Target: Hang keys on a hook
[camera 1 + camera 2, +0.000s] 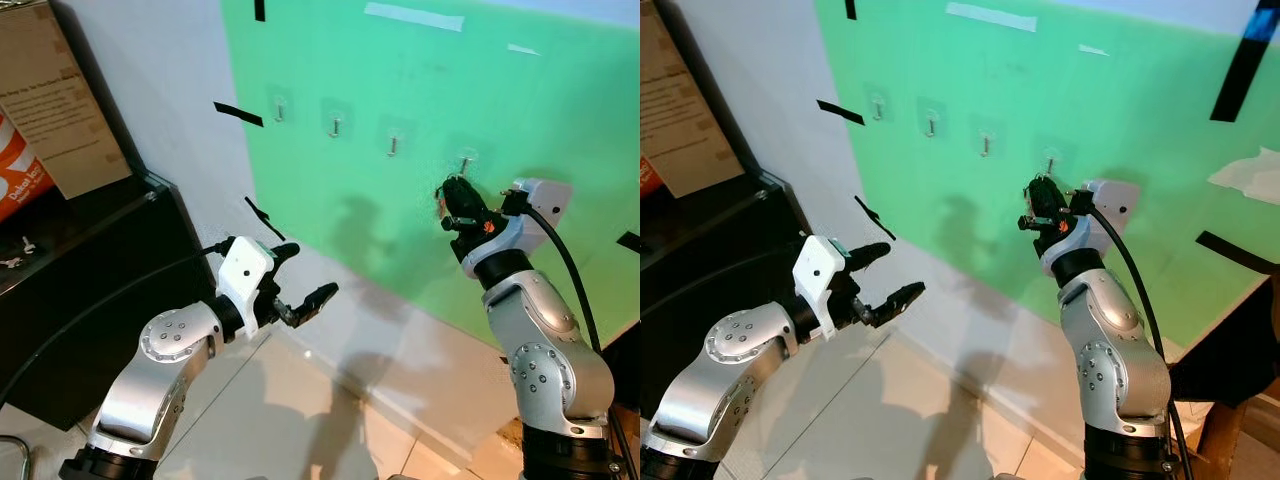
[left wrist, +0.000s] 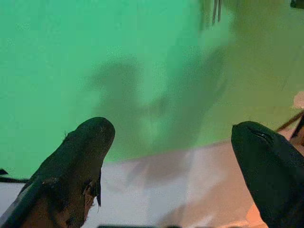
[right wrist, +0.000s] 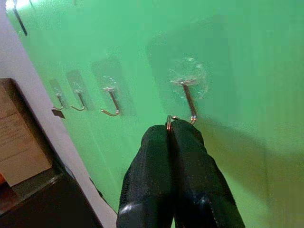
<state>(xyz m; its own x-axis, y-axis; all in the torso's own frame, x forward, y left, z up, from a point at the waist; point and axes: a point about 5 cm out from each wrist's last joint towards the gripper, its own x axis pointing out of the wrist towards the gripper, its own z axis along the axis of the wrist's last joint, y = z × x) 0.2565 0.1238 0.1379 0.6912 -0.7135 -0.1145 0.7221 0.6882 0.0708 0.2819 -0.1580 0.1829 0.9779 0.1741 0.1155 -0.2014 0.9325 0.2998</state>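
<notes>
We see our right end effector [image 3: 170,130] raised to the green wall [image 1: 560,120], fingers pinched together on a thin key ring [image 3: 168,122] that peeps out between the tips. The ring sits just beside the lower tip of the rightmost hook [image 3: 189,97], close enough that we cannot tell whether it touches. The keys themselves are partly hidden behind the fingers. Three more hooks [image 1: 336,125] run in a row to the left, well apart from our grip. Our left end effector [image 1: 305,285] hangs lower and to the left, fingers spread wide and holding nothing, short of the wall. At far left a dark cabinet [image 1: 90,300] carries a cardboard box [image 1: 50,100]. Strips of black tape [image 1: 238,114] mark the wall near the leftmost hook.
</notes>
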